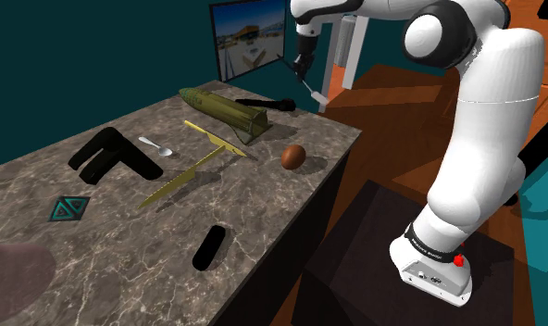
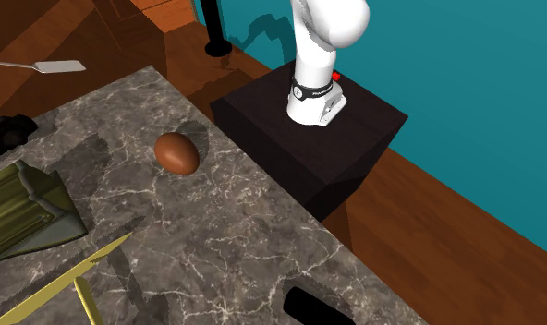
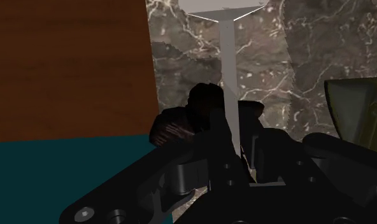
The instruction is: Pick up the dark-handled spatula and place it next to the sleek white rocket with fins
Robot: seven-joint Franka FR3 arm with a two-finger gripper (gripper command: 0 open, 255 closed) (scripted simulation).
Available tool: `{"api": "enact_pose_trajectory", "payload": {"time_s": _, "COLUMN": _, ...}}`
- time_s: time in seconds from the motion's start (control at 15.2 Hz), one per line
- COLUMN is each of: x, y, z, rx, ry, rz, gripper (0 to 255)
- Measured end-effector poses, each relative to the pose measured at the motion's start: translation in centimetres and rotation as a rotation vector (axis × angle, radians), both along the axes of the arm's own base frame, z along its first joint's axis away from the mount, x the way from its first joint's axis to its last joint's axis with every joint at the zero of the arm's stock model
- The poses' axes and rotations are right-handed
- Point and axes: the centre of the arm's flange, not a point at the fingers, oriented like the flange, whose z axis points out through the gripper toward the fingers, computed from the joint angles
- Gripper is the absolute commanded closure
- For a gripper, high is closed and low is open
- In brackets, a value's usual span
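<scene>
Grey spatula (image 3: 228, 63) is clasped between the jaws, blade ahead; judged light, stiff, liable to pivot.

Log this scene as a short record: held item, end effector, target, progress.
held item: spatula, grey blade and shaft
end effector: shut on the spatula, holding it in the air near the marble table edge
target: olive-green rocket with fins, lying on the table
nearby: brown egg-shaped object
progress: spatula not yet placed beside the rocket
</scene>
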Motion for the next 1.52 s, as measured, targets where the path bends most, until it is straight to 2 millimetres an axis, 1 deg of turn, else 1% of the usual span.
{"api": "enact_pose_trajectory", "payload": {"time_s": 0.59, "x": 0.1, "y": -0.1, "z": -4.5, "rx": 0.0, "ry": 0.0, "rz": 0.001, "gripper": 255}}
{"api": "enact_pose_trajectory", "payload": {"time_s": 1.52, "x": 0.1, "y": -0.1, "z": -12.1, "rx": 0.0, "ry": 0.0, "rz": 0.001, "gripper": 255}}
